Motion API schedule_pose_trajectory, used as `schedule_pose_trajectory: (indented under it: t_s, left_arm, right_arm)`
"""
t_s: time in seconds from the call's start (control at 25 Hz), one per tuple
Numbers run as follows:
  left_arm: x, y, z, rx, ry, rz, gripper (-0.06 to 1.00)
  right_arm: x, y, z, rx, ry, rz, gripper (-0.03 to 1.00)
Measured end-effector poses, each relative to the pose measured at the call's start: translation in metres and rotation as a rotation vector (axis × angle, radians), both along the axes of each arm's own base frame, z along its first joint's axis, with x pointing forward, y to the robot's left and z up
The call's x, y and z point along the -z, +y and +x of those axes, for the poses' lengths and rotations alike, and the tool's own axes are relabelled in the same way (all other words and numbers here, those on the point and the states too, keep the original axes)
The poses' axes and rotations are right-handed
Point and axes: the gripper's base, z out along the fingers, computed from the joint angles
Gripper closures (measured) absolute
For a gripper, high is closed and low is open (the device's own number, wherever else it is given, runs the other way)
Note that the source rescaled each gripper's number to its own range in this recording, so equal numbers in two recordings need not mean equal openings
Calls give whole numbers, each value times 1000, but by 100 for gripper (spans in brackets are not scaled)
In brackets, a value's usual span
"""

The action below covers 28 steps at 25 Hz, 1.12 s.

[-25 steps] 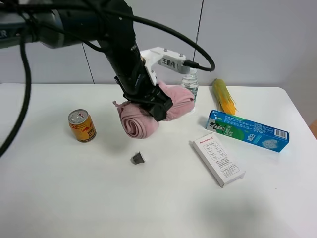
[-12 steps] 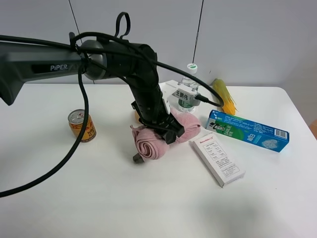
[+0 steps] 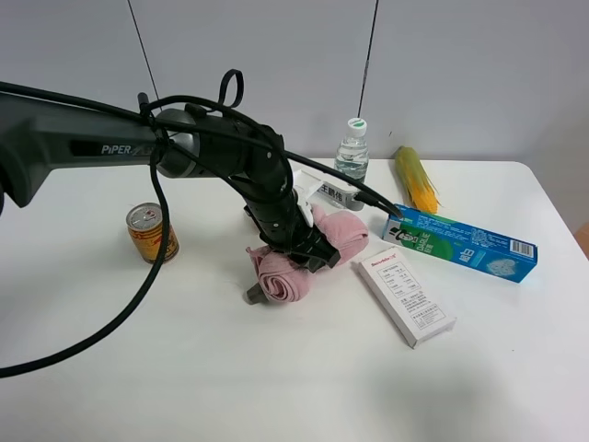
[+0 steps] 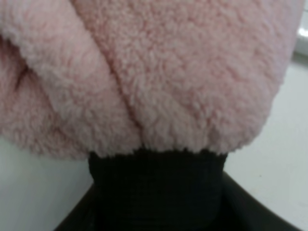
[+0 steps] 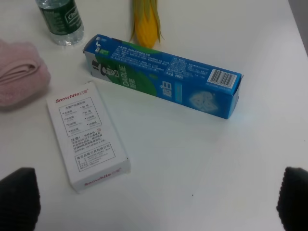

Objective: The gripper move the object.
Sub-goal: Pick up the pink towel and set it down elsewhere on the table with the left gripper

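Observation:
The pink rolled towel (image 3: 279,279) lies on the white table (image 3: 184,368) near the middle, its far end (image 3: 347,235) pointing toward the bottle. My left gripper (image 3: 304,247), black with a white labelled block, is clamped across the towel's middle from above. In the left wrist view the pink towel (image 4: 159,72) fills the frame, with my black gripper (image 4: 156,187) close below. My right gripper (image 5: 156,197) is open and empty, fingertips (image 5: 19,195) wide apart, above the table near the white box; it does not show in the exterior view. The towel's end also shows in the right wrist view (image 5: 19,77).
A small gray cone cap (image 3: 253,295) touches the towel's near end. A red-yellow can (image 3: 152,232) stands left. A water bottle (image 3: 352,152), corn cob (image 3: 416,180), blue toothpaste box (image 3: 460,244) and white box (image 3: 405,295) lie right of the towel.
My left gripper has carried the towel down and toward the right front. It was held raised above the table; it now rests on the table beside the gray cap.

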Motion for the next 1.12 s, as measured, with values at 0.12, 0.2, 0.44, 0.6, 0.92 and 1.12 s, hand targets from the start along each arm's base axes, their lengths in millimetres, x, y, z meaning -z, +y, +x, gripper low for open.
schedule_pose_trajectory:
  t_s: [0.12,0.2,0.44,0.6,0.92,1.12]
  left_arm:
    - [0,0,0,-2,-2,-4,94]
    - [0,0,0,-1,4,0,94]
    - [1,2,0,2,14,13,94]
    - [1,4,0,0,21,18,94]
    - [7,4,-1,-3,48,31,85]
    - [7,3,-1,-11,50,19,53]
  right_arm:
    - [0,0,0,0,0,0,-3]
    - [0,0,0,0,0,0,-3]
    - [0,0,0,0,0,0,-3]
    - [0,0,0,0,0,0,-3]
    - [0,0,0,0,0,0,-3]
    - [0,0,0,0,0,0,-3]
